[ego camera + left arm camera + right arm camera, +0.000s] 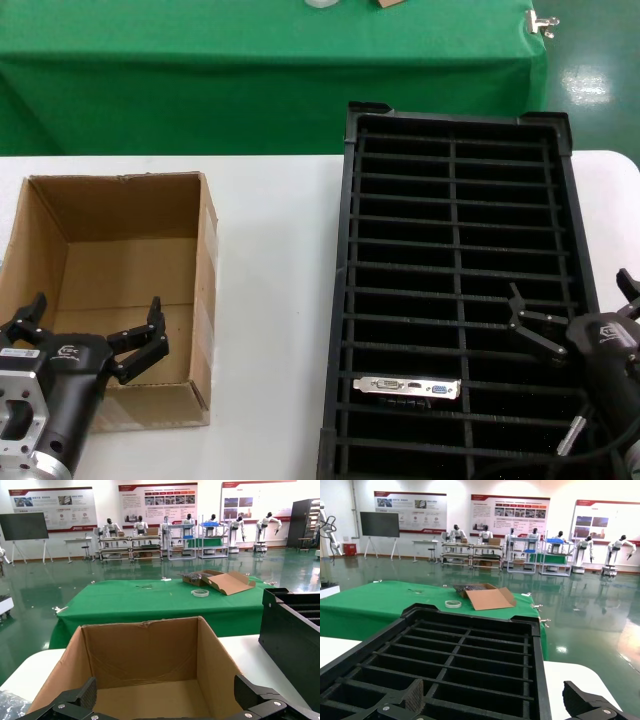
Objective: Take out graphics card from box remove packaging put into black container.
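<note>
The brown cardboard box (130,205) stands open and empty at the left of the white table. My left gripper (95,330) is open and empty over the box's near end; the left wrist view looks past it (167,700) into the bare box (145,650). The black container (345,250) lies at the right. The graphics card (410,388) stands in a near slot of its left column, silver bracket up. My right gripper (572,300) is open and empty above the container's right column (497,700). A greyish crinkly sheet, perhaps the packaging (9,705), shows at the left wrist view's edge.
The white table (270,300) runs between box and container. A green-covered table (270,70) stands behind it, carrying an opened carton (227,582) and a tape roll (200,593). The container's side wall (290,650) rises right of the box.
</note>
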`<state>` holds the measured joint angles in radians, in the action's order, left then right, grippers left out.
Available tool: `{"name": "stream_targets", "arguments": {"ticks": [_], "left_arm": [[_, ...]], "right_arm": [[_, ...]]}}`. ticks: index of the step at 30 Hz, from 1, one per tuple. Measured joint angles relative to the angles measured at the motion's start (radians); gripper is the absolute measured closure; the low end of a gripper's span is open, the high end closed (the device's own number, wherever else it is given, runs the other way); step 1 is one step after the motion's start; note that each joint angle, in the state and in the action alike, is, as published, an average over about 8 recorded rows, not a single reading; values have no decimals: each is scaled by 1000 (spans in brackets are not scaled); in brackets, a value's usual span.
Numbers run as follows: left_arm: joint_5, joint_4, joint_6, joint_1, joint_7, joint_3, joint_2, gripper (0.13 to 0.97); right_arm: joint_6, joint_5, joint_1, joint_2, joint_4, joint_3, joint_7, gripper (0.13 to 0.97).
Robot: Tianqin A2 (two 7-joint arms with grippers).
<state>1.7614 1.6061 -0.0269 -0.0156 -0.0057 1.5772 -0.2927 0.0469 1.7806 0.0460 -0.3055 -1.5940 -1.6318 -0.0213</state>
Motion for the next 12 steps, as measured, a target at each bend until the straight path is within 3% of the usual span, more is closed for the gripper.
{"name": "stream_targets", "arguments": {"ticks": [12], "left_arm": [[0,0,0,0,0,0,0,132]], "right_arm": [[0,0,0,0,0,0,0,129]]}}
